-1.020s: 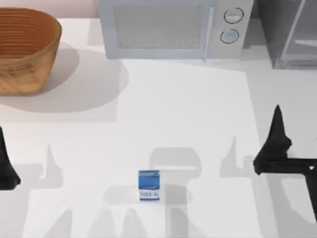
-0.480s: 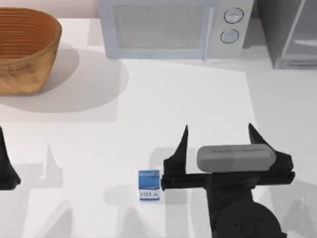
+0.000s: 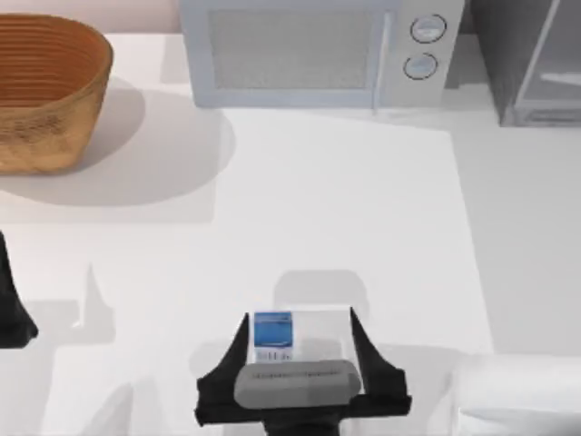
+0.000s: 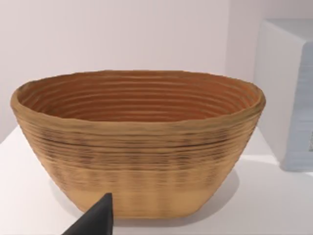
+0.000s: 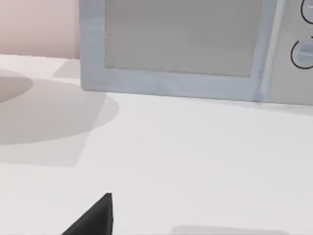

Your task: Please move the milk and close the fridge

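The milk (image 3: pixel 273 331), a small carton with a blue top, stands on the white table near the front edge. My right gripper (image 3: pixel 299 329) is open around it, one black finger on each side, and the carton sits closer to the finger on the top view's left. Neither finger visibly touches it. The fridge (image 3: pixel 525 62), a grey cabinet with a pale-framed glassy door, stands in the back right corner. My left gripper (image 3: pixel 11 311) is parked at the table's left edge, open, one fingertip (image 4: pixel 96 219) showing in front of the basket.
A white microwave (image 3: pixel 318 53) with two round knobs stands along the back, just left of the fridge, and faces the right wrist view (image 5: pixel 181 45). A woven basket (image 3: pixel 47 91) (image 4: pixel 137 142) sits at the back left. Bare table lies between the milk and the fridge.
My right arm has swept from the table's right side leftward and toward the front edge, bringing its open fingers around the milk. The milk and the left arm have not moved.
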